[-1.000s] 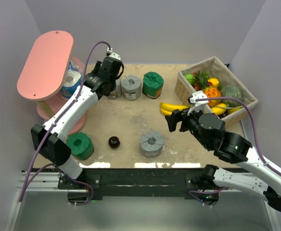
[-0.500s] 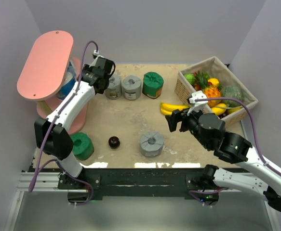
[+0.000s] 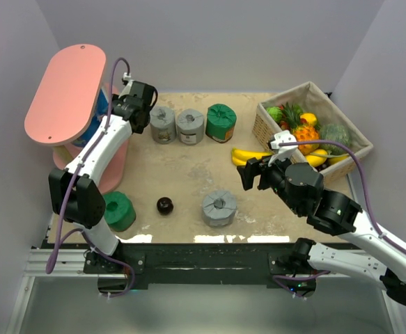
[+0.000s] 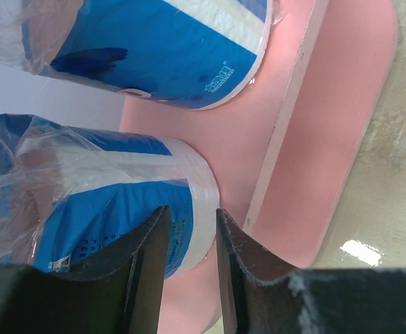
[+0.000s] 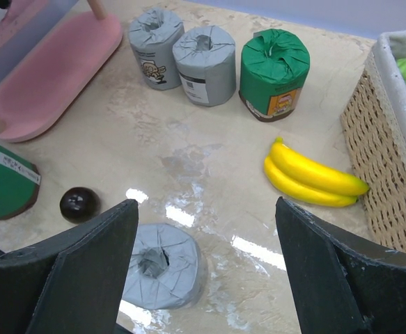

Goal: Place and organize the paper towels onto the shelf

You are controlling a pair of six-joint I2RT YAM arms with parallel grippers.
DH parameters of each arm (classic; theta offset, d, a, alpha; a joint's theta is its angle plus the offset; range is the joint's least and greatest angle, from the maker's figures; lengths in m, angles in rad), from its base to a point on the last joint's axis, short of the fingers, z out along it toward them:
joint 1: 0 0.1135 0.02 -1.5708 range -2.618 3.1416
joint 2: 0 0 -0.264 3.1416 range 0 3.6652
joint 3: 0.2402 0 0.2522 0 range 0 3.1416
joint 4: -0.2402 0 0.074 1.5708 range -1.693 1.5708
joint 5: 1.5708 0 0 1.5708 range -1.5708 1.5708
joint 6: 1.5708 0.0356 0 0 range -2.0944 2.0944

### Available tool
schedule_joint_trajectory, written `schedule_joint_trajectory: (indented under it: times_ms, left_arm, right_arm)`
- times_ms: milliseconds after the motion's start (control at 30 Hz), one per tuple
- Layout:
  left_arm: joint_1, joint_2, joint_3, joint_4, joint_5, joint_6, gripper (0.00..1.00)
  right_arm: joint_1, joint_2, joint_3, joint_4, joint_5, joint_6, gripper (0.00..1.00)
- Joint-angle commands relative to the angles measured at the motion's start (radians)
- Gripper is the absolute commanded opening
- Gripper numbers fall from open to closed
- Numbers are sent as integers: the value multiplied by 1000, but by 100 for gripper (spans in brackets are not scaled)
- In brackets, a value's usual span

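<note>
White-and-blue paper towels, seemingly two, edge-cropped up close, overhead mostly beneath the shelf

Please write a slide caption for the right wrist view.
Open right gripper over a table with three grey rolls, two green rolls, bananas, a dark ball and the pink shelf.

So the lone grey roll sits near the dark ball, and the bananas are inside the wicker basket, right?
No. The bananas lie on the table beside the wicker basket, not inside it, as the right wrist view shows. The lone grey roll does sit near the dark ball.
</note>
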Motion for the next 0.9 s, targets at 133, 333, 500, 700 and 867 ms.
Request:
schedule_joint_trajectory:
  times_ms: [133, 333, 500, 700, 867]
  left_arm:
    - [22, -17, 9, 15, -17, -18, 38]
    - [-1, -28, 49, 26, 159, 7, 41]
    - [-119, -86, 52, 106, 339, 71, 51]
    - [-228, -130, 43, 146, 587, 84, 66]
    - [-239, -247, -115, 256, 895, 2, 81]
  right_arm:
    - [-1, -8, 19, 38, -9, -2, 83]
    - [-2, -1, 3, 42, -19, 7, 83]
    - [-1, 9, -11, 53, -25, 13, 83]
    - [-2, 17, -46, 44, -29, 35, 83]
    - [-2, -24, -73, 9, -17, 75, 83]
